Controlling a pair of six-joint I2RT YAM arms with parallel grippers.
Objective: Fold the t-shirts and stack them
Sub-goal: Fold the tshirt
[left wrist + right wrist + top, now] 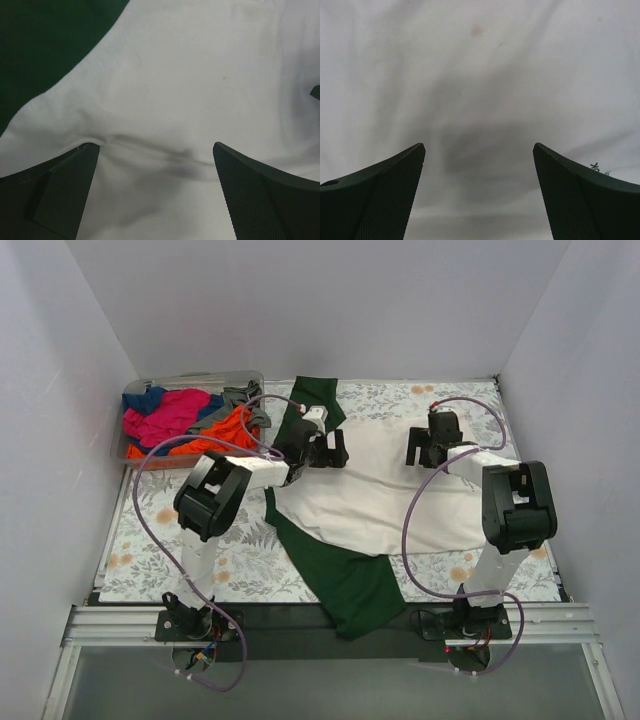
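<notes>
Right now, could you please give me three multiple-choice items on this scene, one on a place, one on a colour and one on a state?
1. Where on the table is the clear bin?
A. far left corner
B. near right corner
C. centre

2. What colour are the cream t-shirt's sleeves?
A. red
B. dark green
C. yellow

3. How do the left gripper's jaws stand?
A. shut on a sleeve
B. shut on the bin
C. open over the cream cloth

Answers:
1 A, it sits at the far left in the top view.
2 B, green cloth spreads from both ends of the shirt.
3 C, the left wrist view shows them wide apart with nothing between.
</notes>
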